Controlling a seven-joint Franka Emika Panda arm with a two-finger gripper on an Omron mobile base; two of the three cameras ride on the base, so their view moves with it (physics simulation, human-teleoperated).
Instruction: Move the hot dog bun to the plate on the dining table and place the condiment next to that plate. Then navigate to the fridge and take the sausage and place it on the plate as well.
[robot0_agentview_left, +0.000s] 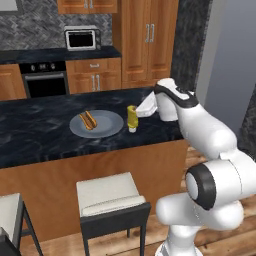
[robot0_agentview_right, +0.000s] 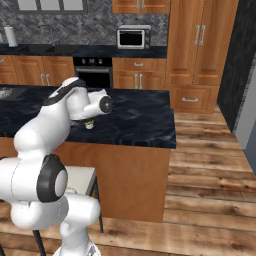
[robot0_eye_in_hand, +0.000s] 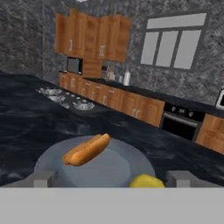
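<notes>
The hot dog bun lies on the grey plate on the dark dining counter. In the hand view the bun rests on the plate just ahead of the fingers. The yellow condiment bottle stands upright on the counter right beside the plate's right rim. My gripper hovers just right of the bottle. In the hand view the gripper is open, with the bottle's yellow top low between the spread fingertips and touching neither. The bottle's base peeks out below my forearm. The sausage is in the bun.
Two stools stand against the counter's near side below the plate. Behind the counter are an oven, a microwave and wooden cabinets. Open wood floor lies to the counter's right.
</notes>
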